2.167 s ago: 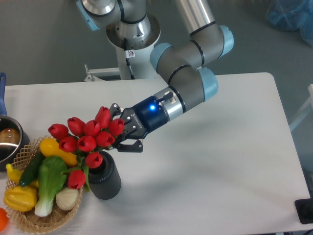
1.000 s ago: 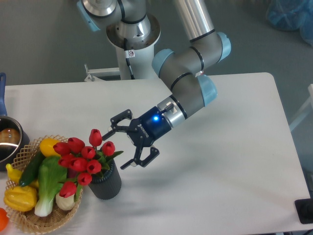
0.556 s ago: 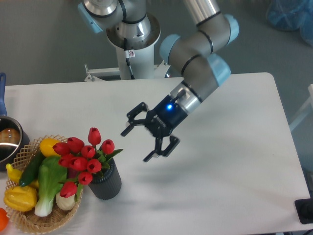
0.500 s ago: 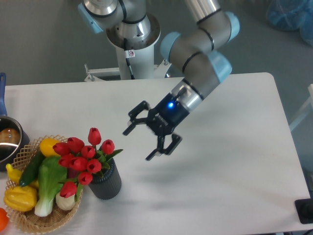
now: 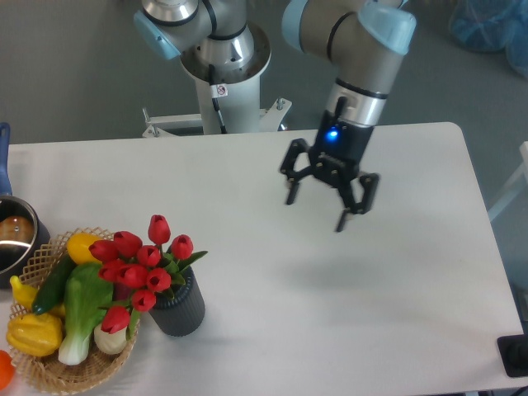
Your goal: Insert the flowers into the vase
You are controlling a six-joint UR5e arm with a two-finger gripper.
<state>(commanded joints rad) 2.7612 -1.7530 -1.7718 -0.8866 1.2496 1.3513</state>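
Red tulip buds of the flowers (image 5: 140, 266) crowd above the vase (image 5: 179, 305), their green stems and leaves going down into its round mouth; the bunch leans away from the pincer, so that the lowest buds hang over the rim of the wicker basket (image 5: 49, 371). One bud stands taller than the rest at the top of the bunch. The vase, a dark grey ribbed cylinder, stands upright on the white table (image 5: 346, 330), well apart from the pincer, lower in the view and off to its left as the camera sees it.

The pincer (image 5: 314, 213) hangs above the middle of the table with its two black fingers (image 5: 291, 186) spread wide, holding nothing and touching nothing. A blue light glows on the wrist just above it, and the grey and pale blue arm (image 5: 355, 33) rises from there to the top of the view.

The basket sits just beside the vase on the side farther from the pincer, filled with toy vegetables (image 5: 78, 305) in green, yellow and white. Farther still, at the left edge of the view, a metal pot (image 5: 15, 235) with a blue handle is partly cut off.
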